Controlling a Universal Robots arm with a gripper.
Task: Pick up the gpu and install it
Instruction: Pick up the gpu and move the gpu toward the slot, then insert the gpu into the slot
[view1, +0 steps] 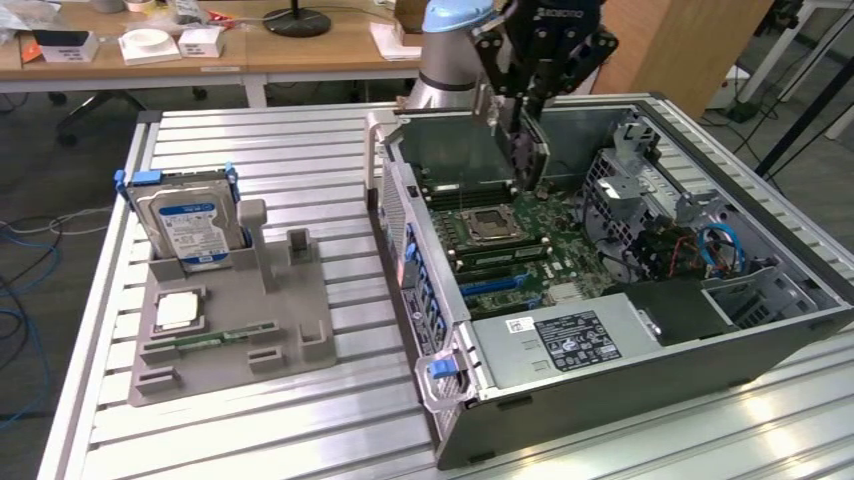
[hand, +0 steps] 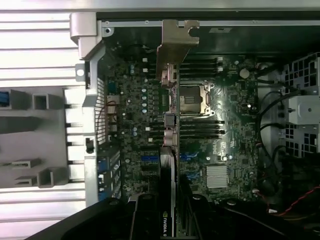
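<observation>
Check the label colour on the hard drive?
Blue, on the hard drive; clearest in the exterior view.

Tool holds the gpu (upright) over the motherboard.

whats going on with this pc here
A robot arm's gripper is shut on the gpu and holds it on edge inside the open computer case, over the motherboard near the processor socket. Whether the card touches a slot yet cannot be told. The wrist view shows its metal bracket toward the case wall. Beside the case, the hard drive and a memory stick sit in a grey holder.
</observation>
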